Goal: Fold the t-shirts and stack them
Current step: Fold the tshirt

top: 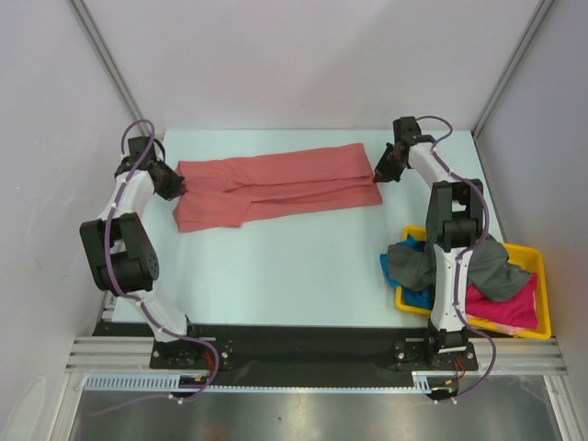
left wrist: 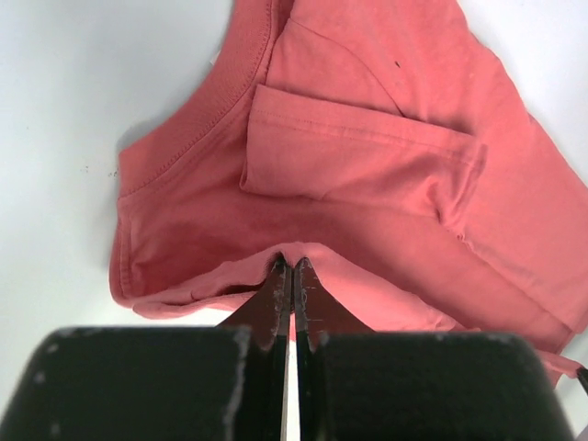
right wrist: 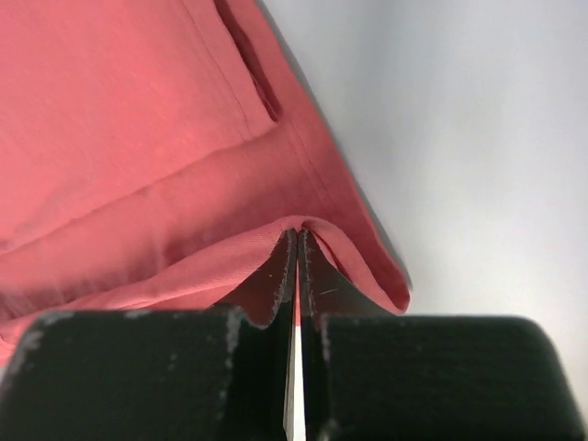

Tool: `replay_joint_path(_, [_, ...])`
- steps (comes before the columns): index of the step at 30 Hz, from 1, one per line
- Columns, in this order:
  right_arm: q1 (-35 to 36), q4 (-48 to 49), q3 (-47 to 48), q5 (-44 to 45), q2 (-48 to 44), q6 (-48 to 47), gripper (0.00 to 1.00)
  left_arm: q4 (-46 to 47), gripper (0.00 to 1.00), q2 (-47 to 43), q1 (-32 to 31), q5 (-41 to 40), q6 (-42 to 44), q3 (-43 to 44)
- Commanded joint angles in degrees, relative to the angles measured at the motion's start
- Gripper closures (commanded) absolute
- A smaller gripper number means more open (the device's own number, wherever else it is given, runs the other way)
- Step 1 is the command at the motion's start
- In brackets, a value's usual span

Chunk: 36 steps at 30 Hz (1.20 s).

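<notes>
Two grippers of mine are both pressed fully closed, each nipping a fold of the salmon-red t-shirt (top: 276, 184). That shirt lies flat on the pale table (top: 294, 266) toward 12 o'clock, folded lengthwise into a long band running from 9 to 3 o'clock. My left gripper (left wrist: 291, 271) has the collar end at about 10 o'clock. In its wrist view the cloth puckers up around the tips, the ribbed neckline curves away toward 11 o'clock, and a sleeve is turned in over the body. My right gripper (right wrist: 297, 241) has the hem end at about 2 o'clock, with a small ridge of fabric rising between its closed jaws and bare table off to 3 o'clock.

Down at 4 o'clock sits a yellow plastic tray (top: 542, 276) with the other shirts heaped in it. A dark grey t-shirt (top: 413, 262) is on top and spills over the tray's 9 o'clock rim onto the table. A bright blue t-shirt (top: 415, 299) pokes out beneath it, and a magenta-pink t-shirt (top: 505, 308) fills the 5 o'clock corner. My right arm rises straight across that tray and hides a strip of the pile. The tray is well apart from the salmon shirt, with open table between them.
</notes>
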Motion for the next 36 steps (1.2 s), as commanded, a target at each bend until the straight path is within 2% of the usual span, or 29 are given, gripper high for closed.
replay_joint_path(1, [-0.5, -1.8, 4.2, -0.7, 1.4, 0.5, 1.00, 0.5, 1.00, 1.7, 0.1, 0.3, 0.0, 4.2])
replay_joint_path(10, [-1.5, -2.1, 5.7, -0.7, 2.8, 0.9, 1.00, 0.0, 1.00, 6.9, -0.1, 3.4, -0.1, 9.7])
replay_joint_path(36, [-1.7, -2.5, 11.4, -1.9, 6.7, 2.3, 1.00, -3.0, 1.00, 17.7, -1.2, 5.0, -1.4, 22.7])
